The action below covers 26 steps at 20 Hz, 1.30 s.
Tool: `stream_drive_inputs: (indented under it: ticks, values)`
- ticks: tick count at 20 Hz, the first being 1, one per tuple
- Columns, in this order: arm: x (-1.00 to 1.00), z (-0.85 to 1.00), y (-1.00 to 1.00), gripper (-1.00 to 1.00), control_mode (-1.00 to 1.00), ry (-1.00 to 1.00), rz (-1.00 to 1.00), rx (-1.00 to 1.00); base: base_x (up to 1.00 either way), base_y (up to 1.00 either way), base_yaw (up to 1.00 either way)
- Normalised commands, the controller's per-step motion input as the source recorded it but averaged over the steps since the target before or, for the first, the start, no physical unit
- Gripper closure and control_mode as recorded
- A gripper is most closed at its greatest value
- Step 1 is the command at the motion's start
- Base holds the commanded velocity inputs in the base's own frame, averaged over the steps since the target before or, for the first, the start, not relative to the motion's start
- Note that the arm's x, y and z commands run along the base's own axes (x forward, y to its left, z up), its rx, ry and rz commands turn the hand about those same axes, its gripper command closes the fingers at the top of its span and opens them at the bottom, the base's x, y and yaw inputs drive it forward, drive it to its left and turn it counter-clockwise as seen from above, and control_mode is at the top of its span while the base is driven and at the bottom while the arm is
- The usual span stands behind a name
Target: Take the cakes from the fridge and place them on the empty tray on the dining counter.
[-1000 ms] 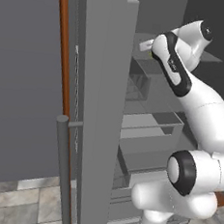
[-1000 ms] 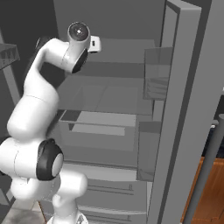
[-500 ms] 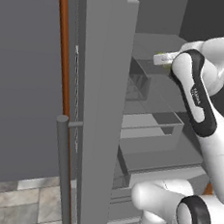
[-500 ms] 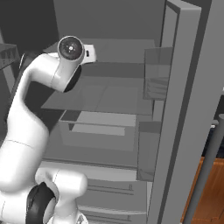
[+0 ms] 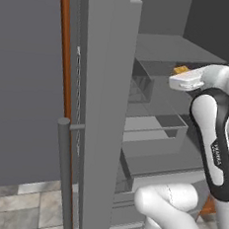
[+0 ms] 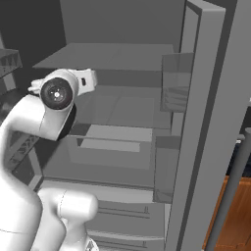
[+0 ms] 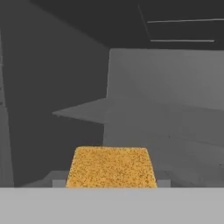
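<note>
The orange-tan cake (image 7: 112, 167) sits clamped in the end effector (image 5: 182, 75), held up in front of the open fridge (image 5: 151, 115) near its upper shelf (image 6: 112, 56). In the left base view the cake pokes out just beyond the white hand.

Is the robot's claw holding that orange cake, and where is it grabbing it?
Yes, it looks so: the small orange-tan square cake block sits right at the claw, gripped by its two opposite sides, though the fingertips barely show.
</note>
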Motion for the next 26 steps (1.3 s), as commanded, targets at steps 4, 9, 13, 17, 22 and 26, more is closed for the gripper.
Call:
stream_drive_inputs:
  ticks: [4, 9, 13, 17, 22, 26]
  values:
    - [-1.0, 0.0, 0.0, 1.0, -1.0, -0.05, 0.0, 0.0, 0.0, 0.0, 0.0]
    - [-0.98, -0.11, -0.03, 1.0, -1.0, -0.01, 0.0, -0.01, 0.0, 0.0, 0.0]
    - [-0.98, -0.19, -0.03, 1.0, -1.0, 0.0, 0.0, -0.01, 0.0, 0.0, 0.0]
    - [-0.69, -0.06, -0.02, 1.0, -1.0, 0.0, -0.03, 0.0, 0.0, 0.0, 0.0]
    - [-0.17, -0.01, -0.01, 1.0, -1.0, 0.0, -0.04, 0.0, 0.0, 0.0, 0.0]
    - [0.0, 0.0, 0.0, 1.0, 1.0, 0.0, 0.0, 0.0, 0.0, 0.0, 0.0]
